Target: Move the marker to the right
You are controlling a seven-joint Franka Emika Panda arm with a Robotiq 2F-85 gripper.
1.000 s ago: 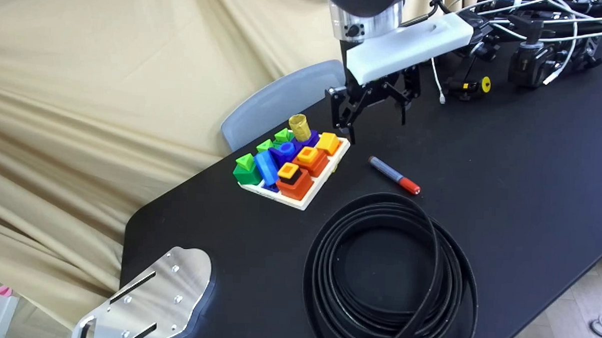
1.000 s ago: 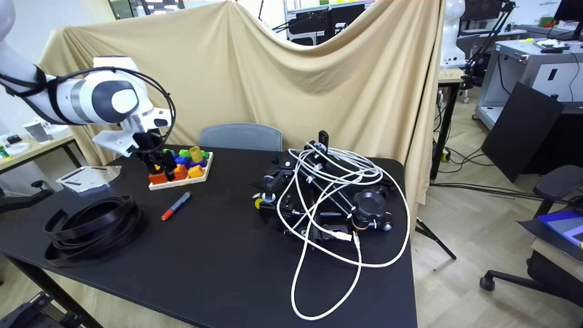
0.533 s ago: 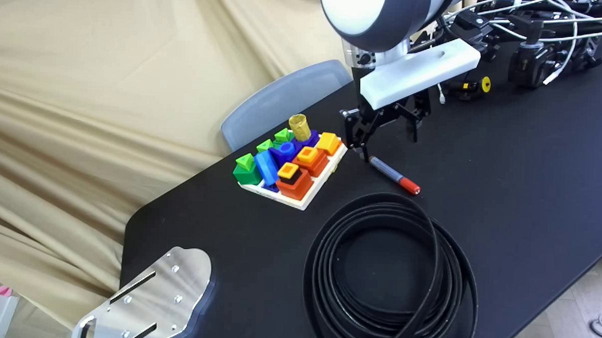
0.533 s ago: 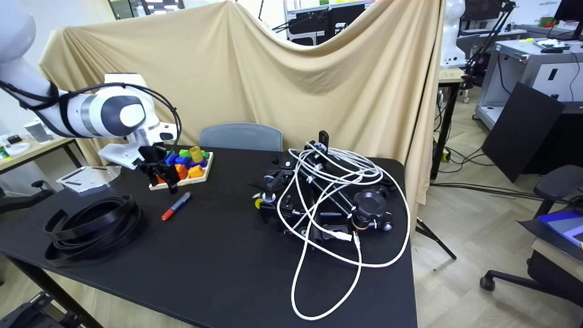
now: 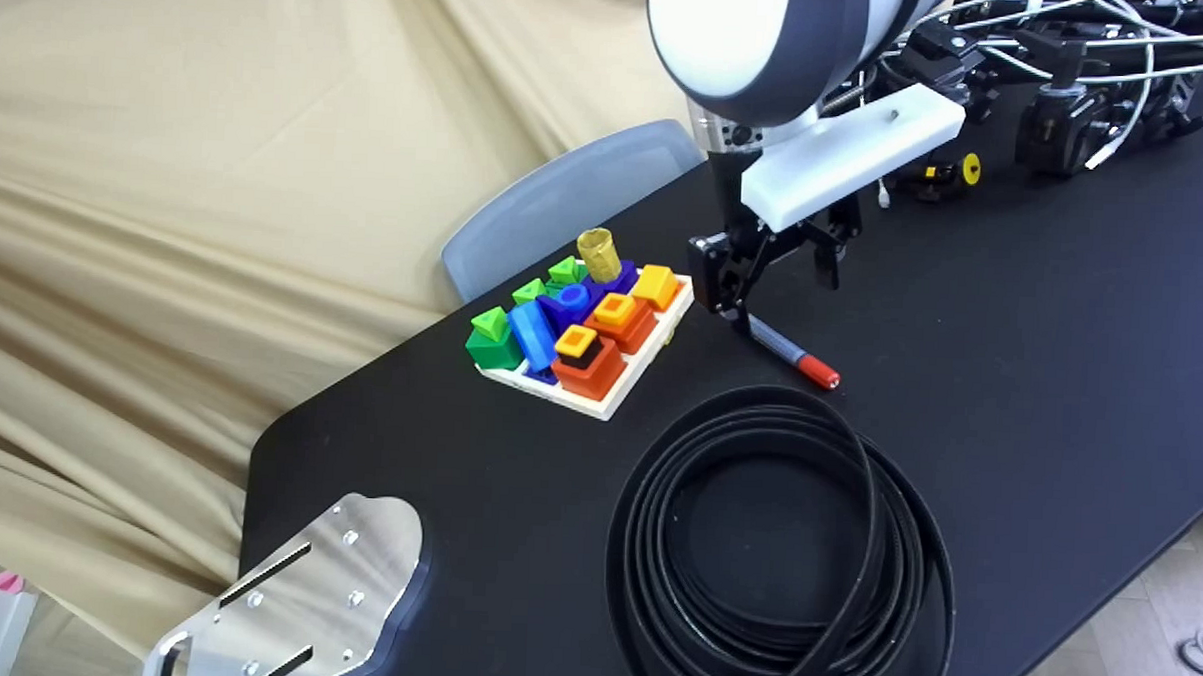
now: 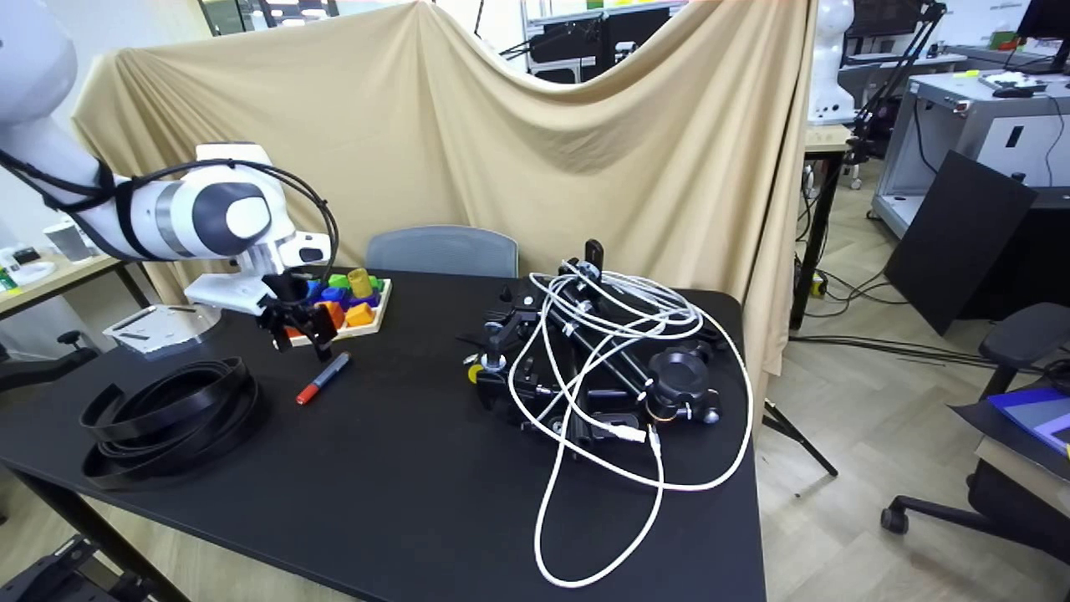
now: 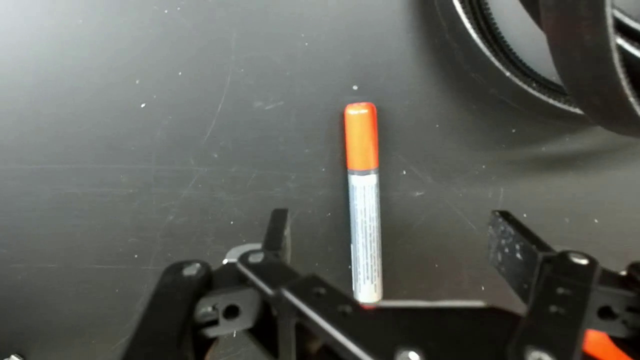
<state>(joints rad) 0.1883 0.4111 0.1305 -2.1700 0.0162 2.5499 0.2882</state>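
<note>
The marker (image 7: 364, 202) lay flat on the black counter (image 6: 468, 502), its red cap (image 7: 361, 137) near a coiled black belt (image 5: 645, 520). It looked light and stiff to me, hardly fragile, though the smooth round barrel (image 7: 366, 237) might slip or roll if nudged; I'd have pinched it across the middle, square to its length. Over the tail of the barrel hung the end effector (image 7: 389, 227), its two sides spread wide with nothing clamped. Above it the Panda arm (image 6: 159, 217) sloped downward, wrist bent so the end effector faced the counter.
</note>
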